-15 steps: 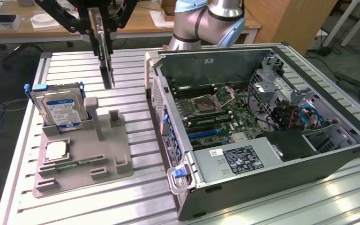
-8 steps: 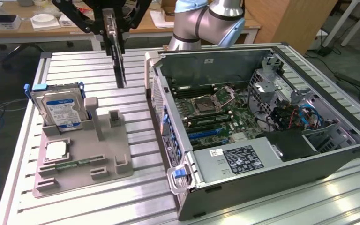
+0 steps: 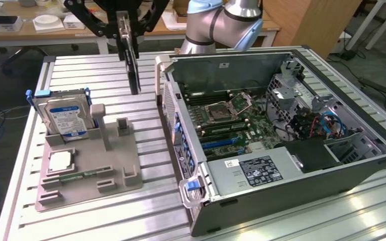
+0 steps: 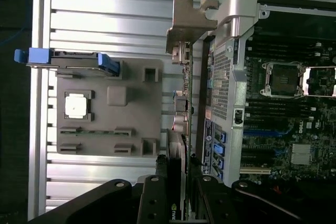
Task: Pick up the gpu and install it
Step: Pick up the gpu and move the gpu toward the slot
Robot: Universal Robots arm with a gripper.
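One card in play: the pincer (image 3: pixel 126 40) clamps the gpu (image 3: pixel 134 70), hanging it edge-down above the counter (image 3: pixel 79 70) beside the open case (image 3: pixel 300 196), probably to suit a slot.

On the table (image 3: pixel 92 70), at the exterior view's left, a tray (image 3: pixel 122 165) with a hard drive (image 3: pixel 66 118) upright in its far slot, a chip (image 3: pixel 60 161) flat nearer, a memory stick (image 3: pixel 79 176) in front of it. At that view's right, a computer case (image 3: pixel 354 170) with a motherboard (image 3: pixel 226 120) inside. Between them, above the table, a graphics card (image 3: pixel 133 68) on edge in the gripper (image 3: pixel 125 35).
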